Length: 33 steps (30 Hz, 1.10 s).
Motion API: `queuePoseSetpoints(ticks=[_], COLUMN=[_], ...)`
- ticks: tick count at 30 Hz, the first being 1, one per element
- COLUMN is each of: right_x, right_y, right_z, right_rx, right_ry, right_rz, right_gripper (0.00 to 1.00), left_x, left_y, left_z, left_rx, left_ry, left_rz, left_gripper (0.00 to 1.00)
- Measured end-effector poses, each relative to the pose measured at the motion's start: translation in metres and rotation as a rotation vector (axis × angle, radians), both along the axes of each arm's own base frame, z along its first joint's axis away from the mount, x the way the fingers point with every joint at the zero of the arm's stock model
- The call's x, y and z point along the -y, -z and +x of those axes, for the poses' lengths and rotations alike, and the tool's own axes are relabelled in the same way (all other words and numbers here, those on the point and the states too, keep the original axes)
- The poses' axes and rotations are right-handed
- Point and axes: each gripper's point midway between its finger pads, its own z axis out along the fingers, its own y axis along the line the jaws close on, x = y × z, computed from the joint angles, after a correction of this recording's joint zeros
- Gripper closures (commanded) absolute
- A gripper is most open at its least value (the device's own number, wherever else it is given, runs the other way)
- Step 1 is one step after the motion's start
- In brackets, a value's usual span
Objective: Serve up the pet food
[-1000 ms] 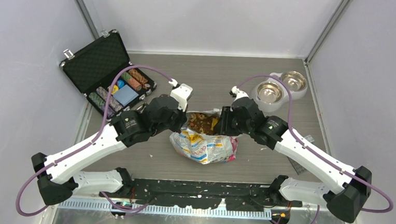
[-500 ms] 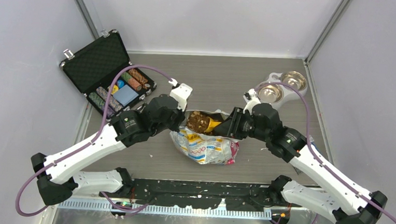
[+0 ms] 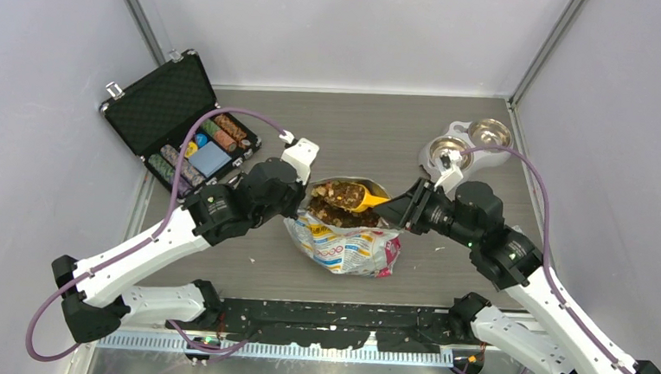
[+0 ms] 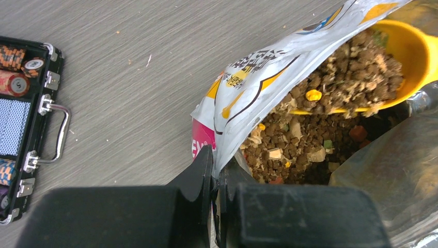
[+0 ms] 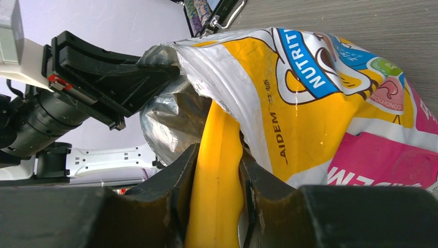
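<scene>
There are two arms, a left arm and a right arm. Each has one gripper, so two in all: the left gripper and the right gripper. There is one table, one bag, one scoop and one case. One stand has two bowls. The chips and the pet food pieces are too many to count.

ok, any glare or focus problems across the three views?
Top external: light is soft and even, all sharp; only the steel bowls throw bright reflections. Left wrist: pet food and bag are crisp, the left gripper a dark, soft mass at the bottom. Right wrist: bag print is readable, the yellow scoop handle oversaturated, the right gripper dark and out of focus.
</scene>
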Motion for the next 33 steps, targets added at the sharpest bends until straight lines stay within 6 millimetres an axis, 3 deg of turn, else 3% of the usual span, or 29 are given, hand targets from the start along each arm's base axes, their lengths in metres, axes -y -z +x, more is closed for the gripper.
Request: queuePoseSetpoints(ticks=[13,28,33], right_x=[0.023,0.024,0.032], right_y=[-0.006,0.001,-0.003], right_z=[-0.004,0.004,-0.006], right_rx=[0.025,0.019,0.04], right_ry=[0.055,0.03,0.031], right_rz=[0.03,-0.05,-0.057], right_gripper=[0.95,0.95,0.95], left_x=[-0.001,0.001,0.001], left_y=[0.0,-0.001,-0.001], left_z=[0.001,0.01,0.01], left_rx=[0.006,0.02,0.022], left_ry=[-0.002,-0.039,-0.043], left_rz=[0.008,0.012,0.012], left_gripper=[1.0,1.0,1.0])
